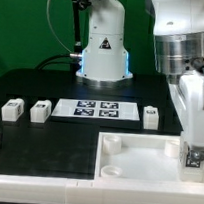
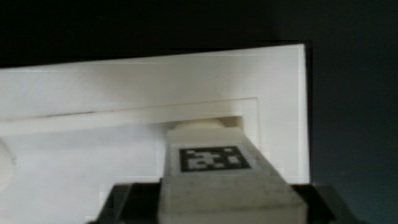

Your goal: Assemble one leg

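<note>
you've got the leg point(image 2: 214, 168) in the wrist view: short white block, black-and-white marker tag facing the camera, pinched between the gripper point(image 2: 214, 185) fingers. it's down in the tray point(image 1: 136, 153), at the tray's right end in the exterior view. three more legs point(image 1: 11, 109) sit apart on the black table point(image 1: 57, 136).

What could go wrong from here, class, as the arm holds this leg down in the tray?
1. The claw holds the leg by its end only; it could tilt or slip.
2. The leg stands down in the tray's corner, near a raised wall; pressed down off a socket, it could jam on the rim.
3. The wrist view shows only part of a socket, so alignment is hard to judge.
</note>
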Robot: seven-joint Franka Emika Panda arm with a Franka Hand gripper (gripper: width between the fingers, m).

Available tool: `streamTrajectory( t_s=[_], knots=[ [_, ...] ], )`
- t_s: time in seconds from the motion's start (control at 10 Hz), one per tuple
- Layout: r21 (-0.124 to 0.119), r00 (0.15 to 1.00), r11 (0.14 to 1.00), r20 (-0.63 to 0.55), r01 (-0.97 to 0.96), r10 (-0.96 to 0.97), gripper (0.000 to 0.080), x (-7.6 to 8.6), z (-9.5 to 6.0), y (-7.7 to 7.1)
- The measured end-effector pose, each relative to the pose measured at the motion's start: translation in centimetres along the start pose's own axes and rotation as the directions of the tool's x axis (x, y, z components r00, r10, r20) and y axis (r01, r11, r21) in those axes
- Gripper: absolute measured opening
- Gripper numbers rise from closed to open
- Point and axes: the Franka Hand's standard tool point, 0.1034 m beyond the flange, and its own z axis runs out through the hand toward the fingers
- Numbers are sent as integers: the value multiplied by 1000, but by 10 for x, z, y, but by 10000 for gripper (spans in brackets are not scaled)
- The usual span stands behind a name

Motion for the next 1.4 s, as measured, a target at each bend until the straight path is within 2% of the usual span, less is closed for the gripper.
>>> streamTrajectory(
  t_s=[0.3,0.4,0.5,0.6,0.7,0.8,0.9,1.2,1.3,1.4],
  knots=[
    [-1,999,999,0,-35,35,295,-1,1,1],
    [-1,999,999,0,-34,34,483,-1,1,1],
    [-1,1000,1000,-1,22,-22,593,-1,1,1],
    [25,996,996,-6,89,-89,593,-4,0,0],
    [15,955,955,-20,296,-296,637,-6,0,3],
    [3,833,834,-37,552,-551,647,-4,5,10],
    [-1,818,819,-37,574,-574,647,-3,6,10],
    [-28,549,551,-44,834,-834,649,2,5,9],
    [-78,318,320,-40,944,-947,649,3,3,8],
    [-94,141,144,-33,985,-989,649,2,-4,1]
  ],
)
